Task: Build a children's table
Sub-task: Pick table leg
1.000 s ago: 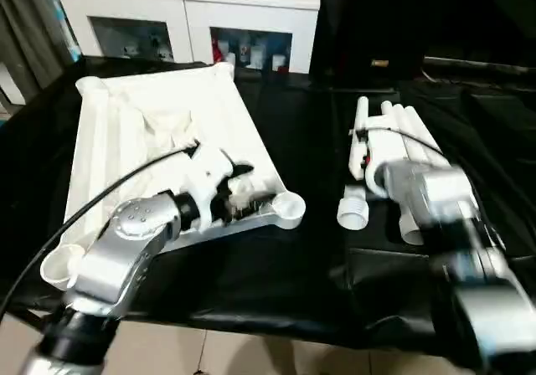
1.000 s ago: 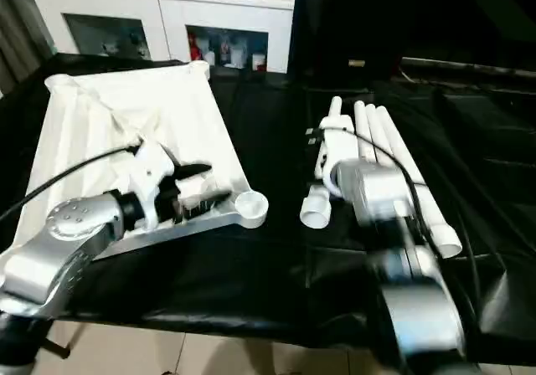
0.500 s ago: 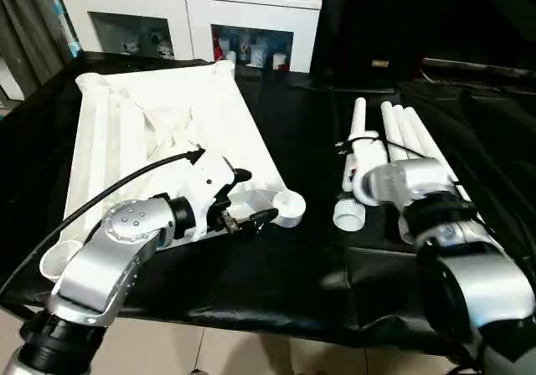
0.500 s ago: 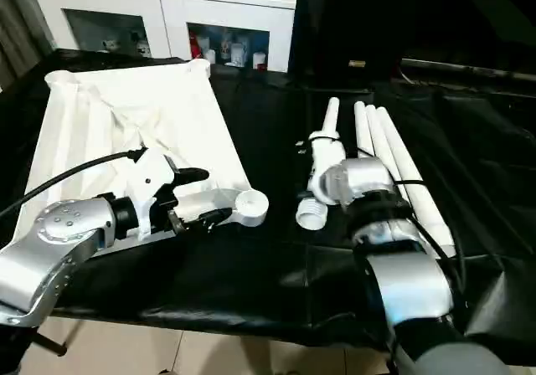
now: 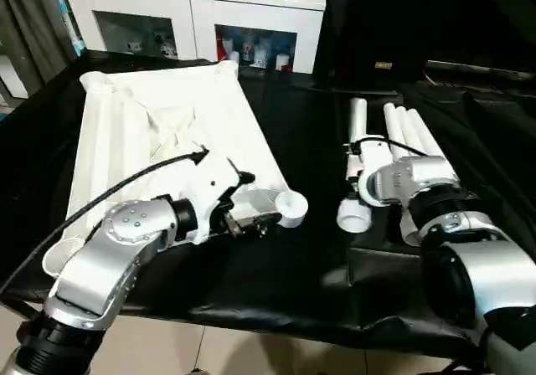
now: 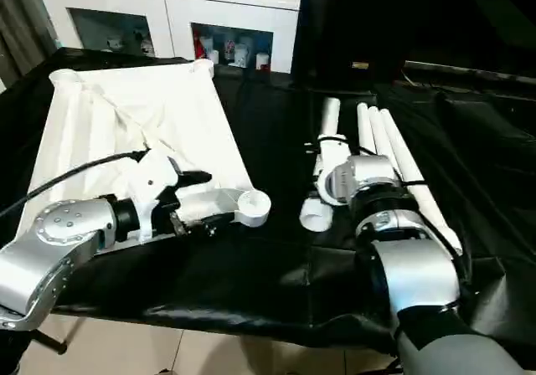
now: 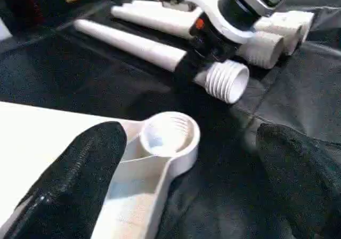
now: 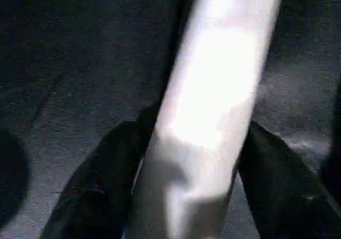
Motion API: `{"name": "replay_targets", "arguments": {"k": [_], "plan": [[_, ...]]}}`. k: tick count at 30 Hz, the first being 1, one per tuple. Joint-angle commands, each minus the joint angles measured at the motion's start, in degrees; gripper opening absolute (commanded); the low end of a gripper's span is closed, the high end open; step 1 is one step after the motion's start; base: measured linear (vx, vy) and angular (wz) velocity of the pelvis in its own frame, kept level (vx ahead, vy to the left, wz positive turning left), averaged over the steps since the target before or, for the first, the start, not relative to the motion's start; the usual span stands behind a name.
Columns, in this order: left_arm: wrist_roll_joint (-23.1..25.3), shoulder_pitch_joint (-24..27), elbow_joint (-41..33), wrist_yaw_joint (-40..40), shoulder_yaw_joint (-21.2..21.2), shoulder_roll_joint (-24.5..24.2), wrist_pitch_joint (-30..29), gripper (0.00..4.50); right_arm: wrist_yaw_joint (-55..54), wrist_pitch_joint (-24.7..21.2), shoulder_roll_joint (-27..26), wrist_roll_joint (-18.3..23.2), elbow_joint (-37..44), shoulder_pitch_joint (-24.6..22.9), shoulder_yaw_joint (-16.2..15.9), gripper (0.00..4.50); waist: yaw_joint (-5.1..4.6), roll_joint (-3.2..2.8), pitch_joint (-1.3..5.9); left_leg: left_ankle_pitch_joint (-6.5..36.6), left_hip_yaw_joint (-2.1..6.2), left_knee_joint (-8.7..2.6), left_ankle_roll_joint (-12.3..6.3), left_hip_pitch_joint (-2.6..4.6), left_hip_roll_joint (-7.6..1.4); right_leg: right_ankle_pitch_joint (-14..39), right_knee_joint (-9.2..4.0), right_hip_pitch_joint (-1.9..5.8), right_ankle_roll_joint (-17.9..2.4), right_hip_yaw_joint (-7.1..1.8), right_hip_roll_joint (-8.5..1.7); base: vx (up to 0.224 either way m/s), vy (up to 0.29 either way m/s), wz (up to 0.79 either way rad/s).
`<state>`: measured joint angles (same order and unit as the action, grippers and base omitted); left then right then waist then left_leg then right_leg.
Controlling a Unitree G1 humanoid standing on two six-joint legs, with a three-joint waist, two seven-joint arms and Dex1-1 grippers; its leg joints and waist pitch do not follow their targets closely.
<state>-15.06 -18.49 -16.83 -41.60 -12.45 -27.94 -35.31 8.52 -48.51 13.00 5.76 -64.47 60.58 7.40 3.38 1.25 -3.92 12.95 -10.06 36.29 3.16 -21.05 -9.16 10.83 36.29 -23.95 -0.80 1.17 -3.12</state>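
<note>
Tabletop (image 5: 167, 132), white, lies upside down on the black-draped counter (image 5: 301, 258), ribbed underside up, on the robot's left side. Its near right corner ends in a round socket (image 7: 169, 134), empty.

Left claw (image 5: 251, 203) hangs at that near edge, black fingers (image 7: 80, 175) spread wide: one over the white rim beside the socket, the other out over the black cloth. It holds nothing.

Four white legs lie on the counter to the right of the tabletop, well apart from it. Three (image 5: 410, 136) rest side by side, touching. The fourth, the leftmost leg (image 6: 328, 124), lies just beside them, its threaded end (image 7: 228, 80) pointing toward the robot and the socket.

Right claw (image 5: 366, 170) sits down over the leftmost leg near its threaded end. In the right wrist view a black finger (image 8: 104, 180) stands on either side of the white tube, close against it; whether the fingers actually clamp it cannot be told.

White cabinet (image 5: 201, 15) with glass doors stands behind the counter.
</note>
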Motion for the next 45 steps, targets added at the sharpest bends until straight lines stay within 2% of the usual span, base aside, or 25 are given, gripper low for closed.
{"name": "replay_targets", "arguments": {"k": [1, 2, 3, 5, 11, 13, 14, 16, 18, 19, 21, 23, 24, 26, 27, 29, 31, 33, 34, 35, 36, 37, 38, 40, 45], "plan": [[-0.72, -1.13, -1.67, -0.52, -0.83, 0.10, -1.72, 4.50, -0.45, 0.16, 1.51, 0.87, -1.02, 1.62, 1.47, 2.47, 0.13, -0.75, 4.47, 2.94, 0.66, -4.35, 1.47, 0.48, -2.76, -0.31, -2.63, 3.73, -16.04, -2.07, -3.96, 0.000, 0.000, 0.00], [-0.72, -1.54, -1.18, -0.48, -1.18, 0.59, -1.96, 4.50, -0.30, 0.04, 2.13, 1.51, -1.31, 2.38, 2.29, 2.31, 0.24, -0.78, 4.46, 2.86, 0.63, -4.28, 1.28, 0.48, -2.76, -0.33, -2.66, 3.69, -16.15, -2.12, -4.03, 0.000, 0.000, 0.00], [-0.73, -1.87, -0.69, -0.53, -1.33, 0.88, -2.01, 4.50, -0.30, 0.03, 2.44, 1.91, -1.55, 2.94, 2.88, 2.31, 0.12, -1.65, 4.30, 3.48, 0.61, -4.24, 1.29, 0.46, -2.68, -0.55, -2.95, 3.55, -16.49, -2.04, -3.93, 0.000, 0.000, 0.00], [-0.39, -2.31, 0.26, -0.37, -1.36, 1.15, -1.66, 4.50, 0.02, -0.29, 2.59, 2.50, -1.41, 3.44, 3.48, 2.14, 0.35, -2.19, 4.34, 4.29, 0.78, -4.22, 1.18, 0.39, -2.68, -0.42, -2.89, 3.70, -16.98, -1.82, -3.91, 0.000, 0.000, 0.00], [-0.76, -2.43, 2.84, 1.70, 2.51, 2.09, 0.87, 4.50, 0.08, -1.93, 2.45, 6.34, 1.28, 4.23, 7.75, 1.90, 0.64, -1.73, 4.50, 2.31, 0.66, -3.95, -0.68, -0.03, -2.66, 0.70, -2.91, 4.01, -17.27, -1.85, -4.23, 0.000, 0.000, 0.00], [-1.53, -2.36, 3.94, 3.95, 4.95, 3.67, 0.75, 4.50, 0.23, -1.74, 1.90, 7.37, 4.64, 3.03, 8.52, 1.89, 0.60, -2.02, 4.40, 2.89, 0.51, -3.90, -0.67, 0.15, -2.81, 1.67, -3.08, 3.69, -17.13, -1.72, -4.18, 0.000, 0.000, 0.00], [-1.53, -2.48, 5.60, 6.34, 6.90, 5.32, 1.40, 4.50, -0.19, -0.02, 1.30, 8.22, 8.32, 1.22, 9.58, 1.88, 0.62, -1.49, 4.40, 3.22, 0.34, -3.92, -0.61, 0.18, -2.88, 2.09, -3.25, 3.78, -16.68, -1.69, -4.15, 0.000, 0.000, 0.00], [-1.00, -2.84, 6.77, 7.65, 7.55, 6.07, 2.52, 4.50, 0.42, 1.62, 0.89, 8.75, 10.91, -0.31, 9.99, 1.88, 0.91, -1.84, 4.47, 2.70, 0.50, -3.99, -0.65, 0.12, -3.01, 1.92, -3.07, 3.83, -16.09, -1.55, -4.26, 0.000, 0.000, 0.00], [-2.05, -6.15, 11.43, 13.25, 11.37, 10.76, 4.13, 4.50, 8.06, 8.27, 0.90, 9.18, 23.40, -8.47, 6.78, 1.88, 1.22, 0.08, 4.39, 2.18, 0.26, -4.10, -1.47, -0.23, -2.86, 2.67, -3.33, 4.20, -14.12, -1.50, -4.13, 0.000, 0.000, 0.00], [-2.50, -7.31, 12.51, 15.33, 12.71, 12.57, 5.57, 4.50, 10.09, 9.44, 1.41, 8.67, 27.39, -11.06, 4.96, 1.88, 2.27, -1.35, 4.60, 2.18, 0.29, -3.88, -1.09, 0.70, -3.32, 3.33, -3.34, 3.46, -13.01, -1.63, -4.56, 0.000, 0.000, 0.00], [-2.67, -7.98, 13.15, 16.58, 13.44, 13.69, 6.74, 4.50, 11.08, 9.83, 1.81, 8.36, 29.74, -12.55, 3.89, 1.87, 2.26, -1.07, 4.73, 0.62, 0.57, -4.19, -1.16, 0.29, -3.23, 1.27, -3.06, 3.92, -13.39, -1.32, -4.16, 0.000, 0.000, 0.00], [-4.11, -10.18, 15.18, 17.37, 14.76, 15.71, 6.68, 4.50, 13.96, 12.63, 1.73, 10.42, 39.39, -18.02, 4.08, 1.87, 2.28, -1.99, 4.59, 2.08, 0.66, -4.12, -0.56, 0.31, -3.17, 2.67, -3.27, 3.72, -13.41, -1.33, -4.27, 0.000, 0.000, 0.00], [-4.61, -10.52, 15.50, 17.02, 14.96, 16.07, 6.73, 4.50, 15.04, 14.02, 1.47, 11.24, 42.02, -19.52, 4.38, 1.87, 2.45, -2.00, 4.46, 2.97, 0.49, -4.17, -0.60, 0.41, -3.18, 3.36, -3.78, 3.59, -12.71, -1.37, -4.24, 0.000, 0.000, 0.00], [-6.27, -11.95, 14.70, 14.27, 13.99, 16.33, 3.47, 4.50, 19.44, 15.13, 2.21, 14.08, 51.48, -24.46, 4.03, 1.87, 2.49, -2.38, 4.67, 3.41, 0.88, -4.30, -0.62, 0.37, -3.30, 2.56, -3.34, 3.79, -12.33, -1.23, -4.30, 0.000, 0.000, 0.00], [-9.06, -12.80, 13.85, 12.49, 14.25, 16.99, 0.91, 4.50, 22.72, 14.78, 2.91, 16.22, 55.40, -26.36, 3.85, 1.87, 2.47, -2.00, 4.60, 3.53, 0.79, -4.36, -0.91, 0.34, -3.30, 2.54, -3.62, 3.87, -12.16, -1.26, -4.27, 0.000, 0.000, 0.00], [-17.98, -14.25, 12.86, 12.92, 17.15, 21.72, -6.54, 4.50, 30.00, 14.23, 3.55, 22.00, 63.83, -32.57, 4.63, 1.87, 2.67, -1.99, 4.50, 3.40, 0.65, -4.15, -1.75, 0.02, -3.24, 2.05, -3.42, 4.16, -13.49, -1.42, -4.42, 0.000, 0.000, 0.00], [-18.99, -14.97, 12.27, 13.86, 16.61, 23.02, -8.38, 4.50, 32.36, 10.30, 3.48, 26.60, 67.23, -34.05, 5.64, 1.87, 2.98, -2.04, 4.54, 2.98, 0.96, -4.07, -3.09, -0.26, -3.36, 1.62, -3.52, 4.28, -14.74, -1.27, -4.52, 0.000, 0.000, 0.00], [-20.86, -14.89, 11.72, 13.32, 15.76, 23.75, -10.38, 4.50, 34.70, 7.22, 3.08, 30.41, 69.45, -35.53, 6.28, 1.87, 2.69, -2.81, 4.34, 4.15, 0.98, -4.10, -3.55, -0.28, -3.10, 5.58, -4.20, 4.04, -14.16, -1.09, -4.33, 0.000, 0.000, 0.00], [-20.86, -14.89, 11.72, 13.32, 15.76, 23.75, -10.38, 4.50, 34.70, 7.22, 3.08, 30.41, 69.45, -35.53, 6.28, 1.87, 2.45, -2.45, 4.29, 4.78, 0.84, -4.08, -3.56, -0.25, -3.01, 7.12, -4.49, 4.10, -13.72, -1.07, -4.22, 0.000, 0.000, 0.00], [-21.53, -15.08, 11.98, 13.27, 15.47, 24.33, -10.73, 4.50, 35.51, 7.06, 3.35, 31.17, 70.09, -36.47, 6.13, 1.87, 2.04, -2.14, 3.95, 6.12, 0.90, -4.32, -3.01, -0.38, -2.77, 13.80, -5.18, 4.14, -11.65, -0.93, -4.16, 0.000, 0.000, 0.00], [-23.73, -15.50, 12.15, 12.76, 15.68, 25.05, -12.19, 4.50, 35.88, 7.11, 3.11, 31.62, 70.61, -37.39, 5.66, 1.87, 2.07, -2.30, 3.94, 6.69, 0.86, -4.24, -2.75, -0.14, -2.75, 16.73, -5.55, 3.94, -10.77, -0.92, -4.28, 0.000, 0.000, 0.00], [-25.45, -16.13, 12.32, 12.21, 15.86, 25.79, -12.89, 4.50, 35.87, 7.10, 2.95, 31.86, 70.93, -37.88, 5.38, 1.87, 1.82, -1.52, 3.83, 6.78, 0.75, -4.23, -2.21, -0.11, -2.63, 21.33, -6.01, 3.95, -9.23, -0.92, -4.40, 0.000, 0.000, 0.00], [-29.47, -16.73, 11.67, 11.50, 16.61, 27.16, -15.44, 4.50, 35.57, 7.36, 2.84, 32.03, 72.14, -38.96, 4.83, 1.87, 1.92, -2.35, 3.92, 6.27, 0.77, -4.19, -1.71, 0.12, -2.71, 22.66, -6.24, 3.65, -8.39, -0.99, -4.35, 0.000, 0.000, 0.00], [-30.49, -16.82, 11.39, 11.40, 16.84, 27.49, -16.17, 4.50, 35.55, 7.33, 2.91, 32.14, 72.56, -39.25, 4.69, 1.87, 1.96, -2.23, 4.06, 5.69, 0.95, -4.33, -1.62, 0.11, -2.82, 21.36, -6.07, 3.61, -8.43, -0.92, -4.22, 0.000, 0.000, 0.00], [-31.97, -18.06, 11.41, 9.93, 16.37, 27.87, -18.15, 4.50, 36.80, 4.26, 4.98, 34.36, 75.87, -40.81, 3.48, 1.87, 1.64, -2.91, 4.32, 4.10, 1.15, -4.38, -2.42, -0.01, -2.95, 15.70, -5.69, 3.78, -8.94, -0.77, -3.92, 0.000, 0.000, 0.00]]}}
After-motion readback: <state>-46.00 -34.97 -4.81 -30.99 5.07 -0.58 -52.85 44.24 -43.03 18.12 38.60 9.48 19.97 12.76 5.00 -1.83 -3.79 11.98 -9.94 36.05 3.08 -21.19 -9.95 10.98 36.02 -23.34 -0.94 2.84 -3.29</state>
